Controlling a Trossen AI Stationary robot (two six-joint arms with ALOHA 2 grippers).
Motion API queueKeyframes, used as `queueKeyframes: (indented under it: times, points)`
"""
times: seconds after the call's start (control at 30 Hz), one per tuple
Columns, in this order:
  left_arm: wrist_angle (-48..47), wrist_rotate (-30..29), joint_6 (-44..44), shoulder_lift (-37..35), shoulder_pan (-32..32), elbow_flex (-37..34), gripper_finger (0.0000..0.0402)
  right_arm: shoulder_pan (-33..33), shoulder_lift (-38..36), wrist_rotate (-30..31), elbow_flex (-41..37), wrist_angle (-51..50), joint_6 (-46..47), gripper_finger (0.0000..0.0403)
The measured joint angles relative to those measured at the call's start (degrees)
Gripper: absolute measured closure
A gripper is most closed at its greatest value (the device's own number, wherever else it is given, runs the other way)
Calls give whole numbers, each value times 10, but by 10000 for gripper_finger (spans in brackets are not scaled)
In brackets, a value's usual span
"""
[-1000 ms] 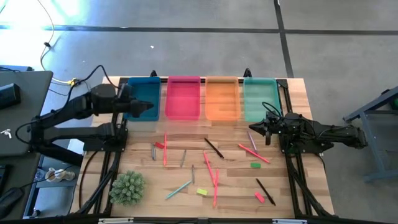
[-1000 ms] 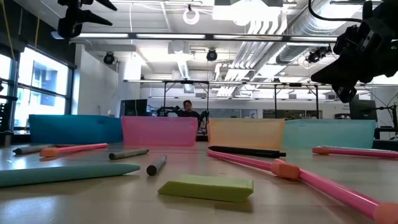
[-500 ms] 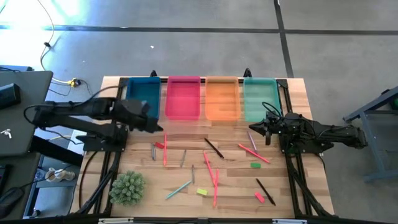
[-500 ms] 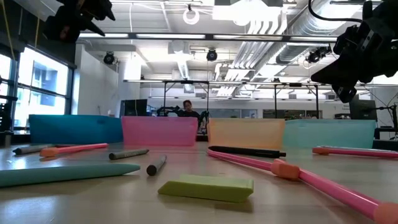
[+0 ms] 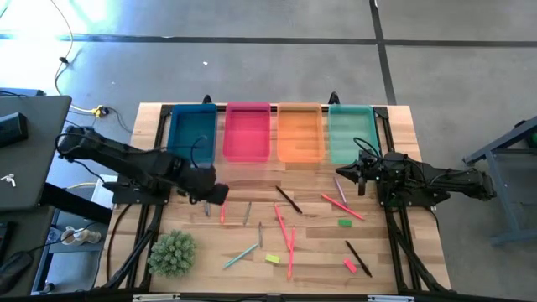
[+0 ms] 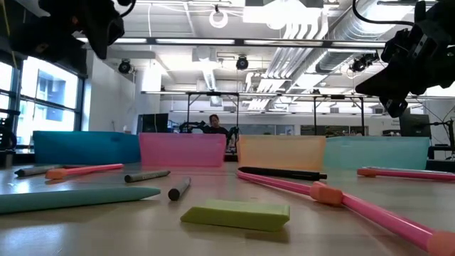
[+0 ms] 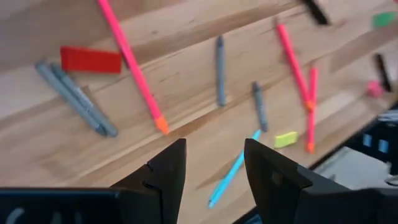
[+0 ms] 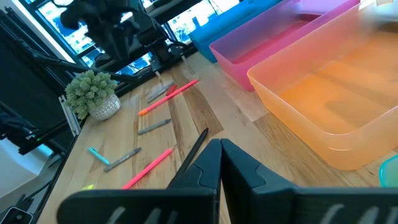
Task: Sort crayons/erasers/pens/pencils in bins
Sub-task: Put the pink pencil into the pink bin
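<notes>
My left gripper (image 5: 216, 193) is open and empty above the table's left middle, over the red eraser (image 7: 91, 60), two grey crayons (image 7: 76, 99) and a pink pencil (image 7: 134, 68). More crayons (image 7: 219, 61) (image 7: 259, 106), a yellow eraser (image 5: 272, 259), a green eraser (image 5: 345, 223) and a pink eraser (image 5: 350, 266) lie flat on the wood. The blue (image 5: 192, 132), pink (image 5: 247, 132), orange (image 5: 300, 132) and teal bins (image 5: 351, 134) stand along the far edge. My right gripper (image 5: 359, 174) is shut and empty, raised near the teal bin.
Long pink pencils (image 5: 291, 243) (image 5: 342, 206), dark pens (image 5: 288, 199) (image 5: 358, 257) and a teal stick (image 5: 241, 256) lie scattered across the table's middle. A small potted plant (image 5: 172, 254) stands at the near left corner. A person shows far behind the bins in the low view.
My left gripper has moved from over the blue bin toward the table's near edge and somewhat to the right, and now hangs over the red eraser and the grey crayons. My right arm has kept still.
</notes>
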Motion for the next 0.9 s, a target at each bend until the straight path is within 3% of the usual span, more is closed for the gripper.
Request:
queueKeyframes:
  times: [0.4, 0.9]
  points:
    - [1, 0, -109, 109, -46, 0, 252, 0, 0, 0, 0, 2, 0, 402]
    - [14, 0, -132, 200, -47, 0, 252, 0, 0, 2, 0, 10, 0, 402]
